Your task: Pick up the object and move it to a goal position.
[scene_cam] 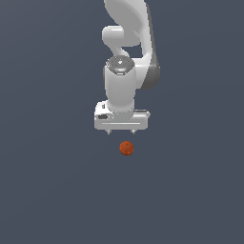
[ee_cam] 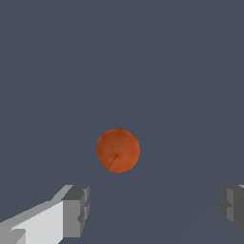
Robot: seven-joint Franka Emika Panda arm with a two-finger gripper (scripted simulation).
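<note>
Grey-blue floor [scene_cam: 47, 190] lies flat and plain all around — the small orange-red ball [scene_cam: 126, 148] sits on it, just below the white gripper [scene_cam: 121, 132], whose fingers [ee_cam: 76, 209] spread wide — holding nothing

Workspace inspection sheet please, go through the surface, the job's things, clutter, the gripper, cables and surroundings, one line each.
Surface: plain dark grey-blue ground, no marks or edges seen.
Job's things: one small orange-red ball with faint darker mottling, lying free, not held; no goal marker seen.
Clutter: nothing seen.
Gripper: white gripper pointing down, open; in the wrist view its fingers stand wide apart, and the ball is not between them.
Cables: nothing seen.
Surroundings: only the white arm rising out of the exterior view; otherwise nothing seen.
</note>
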